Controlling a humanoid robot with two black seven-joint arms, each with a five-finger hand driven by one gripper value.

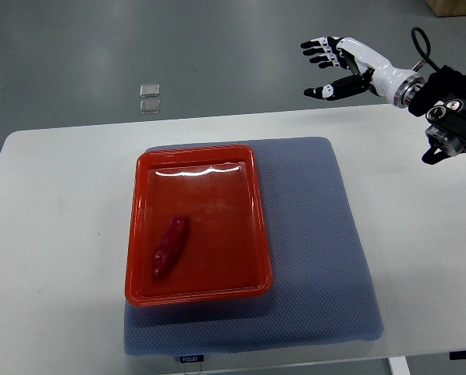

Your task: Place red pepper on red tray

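A dark red pepper (168, 247) lies inside the red tray (248, 168), in its lower left part, tilted slightly. The tray rests on the left half of a blue-grey mat (318, 234). My right hand (332, 66) hovers far off at the upper right, beyond the table's far edge, with its white and black fingers spread and nothing in them. It is well clear of the tray and the pepper. The left arm does not show.
The white table (53, 234) carries the mat and tray. Two small clear squares (149, 98) lie on the grey floor beyond the far edge. A cardboard box corner (455, 6) shows at the top right.
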